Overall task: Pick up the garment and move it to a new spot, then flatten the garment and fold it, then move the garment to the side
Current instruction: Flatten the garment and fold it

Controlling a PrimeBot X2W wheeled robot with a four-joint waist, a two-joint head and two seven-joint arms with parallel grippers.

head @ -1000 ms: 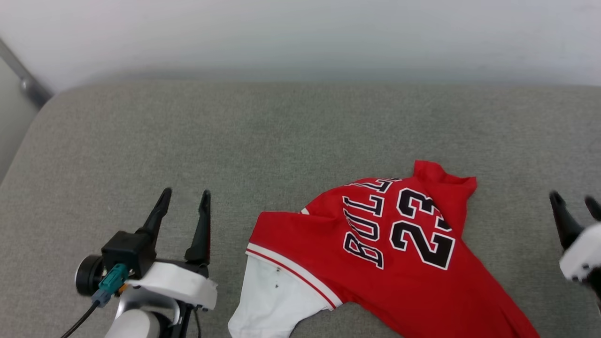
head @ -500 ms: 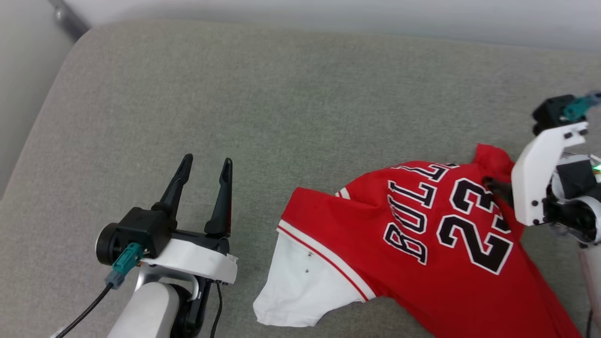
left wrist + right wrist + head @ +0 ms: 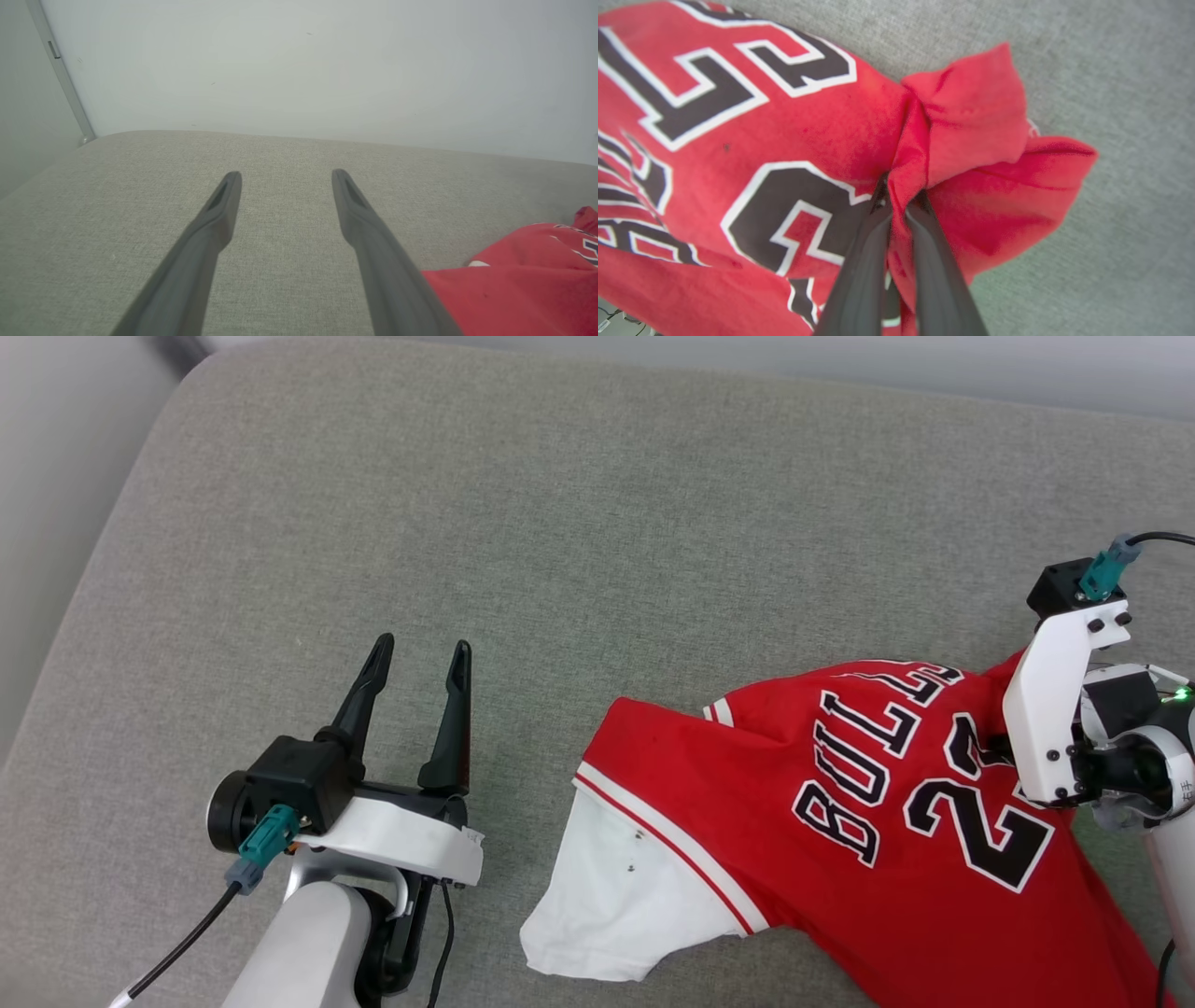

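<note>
Garment position: your garment (image 3: 747,784) lies on the grey cushion (image 3: 560,523), at its near right, crumpled rather than flat, with the printed side up.
Markings: the black, white-edged "BULLS" lettering (image 3: 859,775) and the number 23 (image 3: 980,812) run slantwise across the red cloth; the far part of the number is hidden behind the right arm.
Sleeve: the white sleeve (image 3: 616,905) with its red-and-white trim spreads flat at the garment's near left corner.
Right gripper: your right gripper (image 3: 900,189) has its fingers drawn almost together on a bunched fold of red cloth just beside the number; the cloth puckers around the tips.
Left gripper: your left gripper (image 3: 422,644) has its fingers spread wide with nothing between them, pointing to the far side, left of the garment and apart from it.
Left gripper height: it is held clear above the cushion.
Background: a pale wall (image 3: 299,60) rises behind the cushion's far edge.
</note>
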